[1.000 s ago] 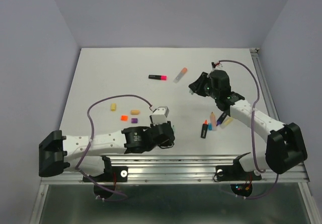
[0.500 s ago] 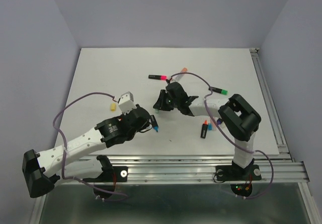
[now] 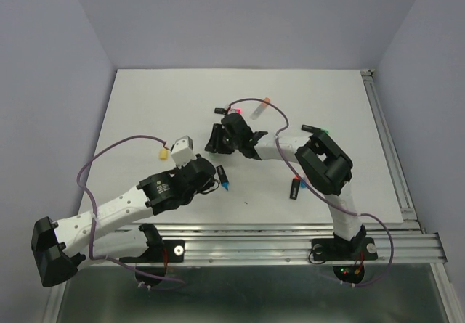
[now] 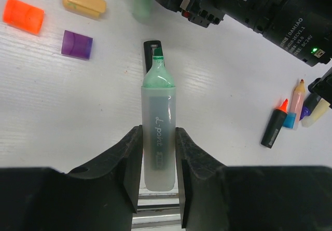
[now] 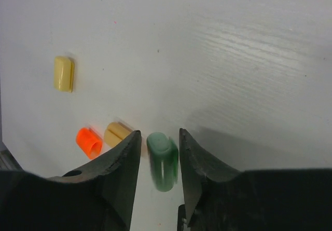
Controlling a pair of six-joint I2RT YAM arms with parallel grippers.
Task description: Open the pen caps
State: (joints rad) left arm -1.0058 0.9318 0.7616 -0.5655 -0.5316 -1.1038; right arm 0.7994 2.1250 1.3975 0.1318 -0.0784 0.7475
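My left gripper (image 4: pixel 158 161) (image 3: pixel 216 177) is shut on a pale translucent pen (image 4: pixel 158 132) whose bare green tip points away from me. The right gripper (image 5: pixel 158 134) (image 3: pixel 213 140) hovers just beyond it, above the table. Between its fingers a green cap (image 5: pixel 163 162) shows blurred, with a thin gap on each side. The left wrist view also catches that green cap (image 4: pixel 141 2) as a smear. Loose pen caps lie on the table: orange (image 4: pixel 23 15) (image 5: pixel 89 143), peach (image 4: pixel 84 1) (image 5: pixel 117 133), purple (image 4: pixel 77 44) and yellow (image 5: pixel 64 73) (image 3: pixel 164 152).
A black pen with a pink tip (image 3: pixel 227 110) and a pale pen with an orange tip (image 3: pixel 261 105) lie at the back. A black pen with a green end (image 3: pixel 314 129) sits just beyond the right arm. Uncapped pens (image 4: pixel 290 109) (image 3: pixel 296 187) cluster at the front right.
The right arm has swung left across the table to just beyond the left gripper. Its jaws have parted a little and the green cap now sits loose between them. The left gripper keeps its grip on the pen.
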